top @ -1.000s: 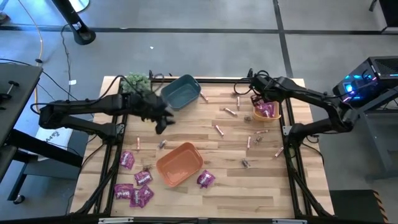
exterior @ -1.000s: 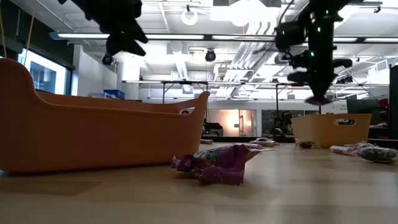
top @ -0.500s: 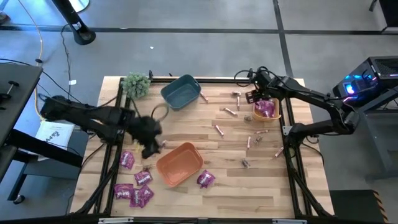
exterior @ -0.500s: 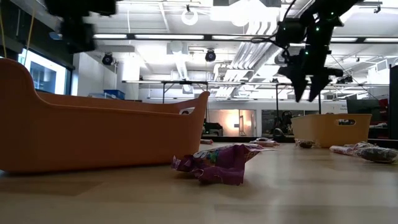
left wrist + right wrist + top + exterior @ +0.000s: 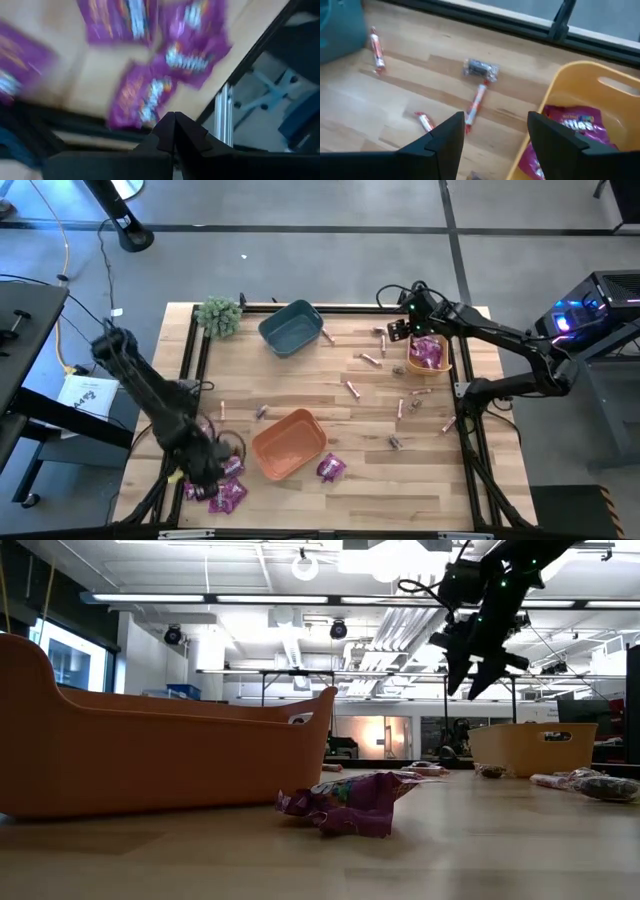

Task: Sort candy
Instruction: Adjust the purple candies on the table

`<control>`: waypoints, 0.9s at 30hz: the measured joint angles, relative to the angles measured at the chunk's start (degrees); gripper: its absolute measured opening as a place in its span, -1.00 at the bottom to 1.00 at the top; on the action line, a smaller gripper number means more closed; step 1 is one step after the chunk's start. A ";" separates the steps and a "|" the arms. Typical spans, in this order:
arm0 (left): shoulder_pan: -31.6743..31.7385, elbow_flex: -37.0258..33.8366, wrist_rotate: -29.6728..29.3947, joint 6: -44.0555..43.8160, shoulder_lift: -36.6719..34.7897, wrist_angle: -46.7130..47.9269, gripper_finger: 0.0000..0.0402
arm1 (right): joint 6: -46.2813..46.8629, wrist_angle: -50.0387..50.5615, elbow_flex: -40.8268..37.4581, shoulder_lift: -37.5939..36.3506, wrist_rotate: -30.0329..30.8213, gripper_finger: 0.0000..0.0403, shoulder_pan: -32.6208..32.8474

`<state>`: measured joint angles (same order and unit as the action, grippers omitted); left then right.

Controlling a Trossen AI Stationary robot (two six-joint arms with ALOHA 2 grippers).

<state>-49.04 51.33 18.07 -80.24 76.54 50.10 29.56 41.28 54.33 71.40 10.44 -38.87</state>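
Observation:
Shiny purple candy packets (image 5: 222, 485) lie in a cluster at the table's near left; in the left wrist view the same packets (image 5: 192, 52) are blurred. My left gripper (image 5: 205, 468) hangs just over them, shut (image 5: 174, 118), with nothing between its fingers. One more packet (image 5: 330, 468) lies by the orange bin (image 5: 288, 443). Pink stick candies (image 5: 352, 388) and small dark ones (image 5: 395, 443) are scattered mid-table. My right gripper (image 5: 400, 330) is open (image 5: 495, 131), in the air beside the yellow bin (image 5: 580, 80), which holds purple packets (image 5: 570, 125).
A teal bin (image 5: 290, 327) and a green plant ball (image 5: 220, 315) sit at the far left. Black frame rails (image 5: 195, 370) run along the table's sides. Stick candies (image 5: 476, 102) and a dark wrapped one (image 5: 480, 67) lie below my right gripper.
My left gripper has swung fast from beside the teal bin toward the table's near left corner, dropping and tipping downward over the purple packets. My right gripper has opened over the yellow bin and shifted slightly toward the table's left.

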 joint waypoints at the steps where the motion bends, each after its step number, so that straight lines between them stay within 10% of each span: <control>1: -0.63 -0.02 1.84 -2.05 2.39 -2.31 -1.00 | 0.00 -0.31 0.00 0.00 0.00 0.05 0.00; 19: -0.67 0.13 12.06 -6.86 26.14 -12.86 -1.00 | -1.57 -2.39 0.02 0.00 -5.65 0.05 0.00; 27: 13.30 0.24 0.01 10.20 25.04 -6.15 -1.00 | -1.55 -2.36 0.02 0.00 -7.39 0.05 0.02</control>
<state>-35.74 51.57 18.08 -70.05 101.59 43.96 28.01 38.92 54.35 71.40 3.05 -38.85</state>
